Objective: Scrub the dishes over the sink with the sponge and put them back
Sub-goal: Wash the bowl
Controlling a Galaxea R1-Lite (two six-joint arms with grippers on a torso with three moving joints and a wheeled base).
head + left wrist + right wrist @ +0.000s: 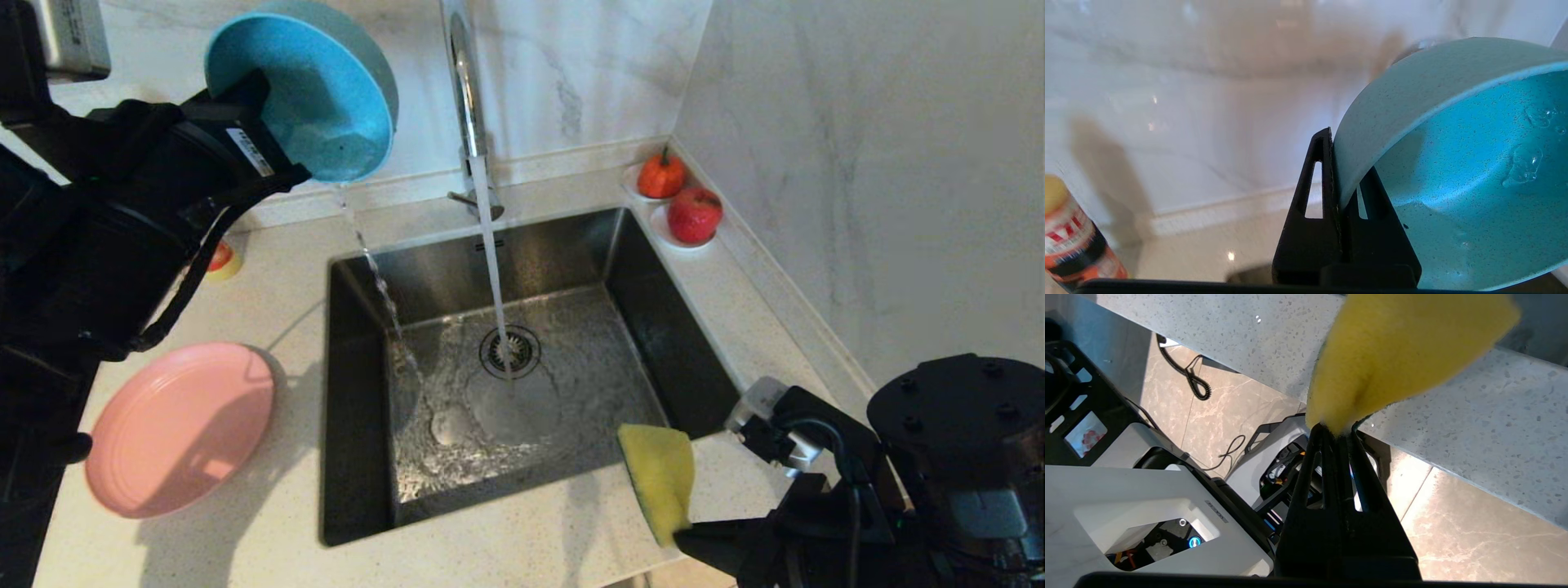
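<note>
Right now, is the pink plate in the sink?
No, the pink plate lies on the counter left of the sink.

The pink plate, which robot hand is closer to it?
Left. The left gripper holds the bowl above the plate's side; the right gripper holds the sponge across the sink.

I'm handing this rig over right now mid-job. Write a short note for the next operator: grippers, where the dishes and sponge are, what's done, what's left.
Left gripper: shut on the rim of the teal bowl, held tilted high above the sink's back left corner; water is pouring out of it into the basin.
Right gripper: shut on the yellow sponge, over the counter by the sink's front right corner.
Pink plate: on the counter left of the sink.
Faucet: running.
Done: bowl wetted, now being emptied.
Left: set the bowl back; whether the plate has been scrubbed cannot be told.
</note>
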